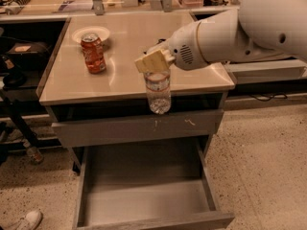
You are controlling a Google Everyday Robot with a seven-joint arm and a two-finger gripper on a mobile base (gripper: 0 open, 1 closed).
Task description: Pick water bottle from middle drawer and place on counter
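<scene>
Small clear plastic water bottle (pixel 158 93) held upright at the front edge of the shiny beige counter (pixel 125 76).
I saw the white arm's tan-padded gripper (pixel 154 61) pinching its top; it hung above the open grey metal middle drawer (pixel 144 203), and an orange soda can (pixel 93 53) stood on the counter.

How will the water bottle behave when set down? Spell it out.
Held by its top in the gripper at the front edge of the counter, the water bottle looks tall, narrow and light: probably tips easily. Its round body would likely roll on the shiny counter.
</scene>
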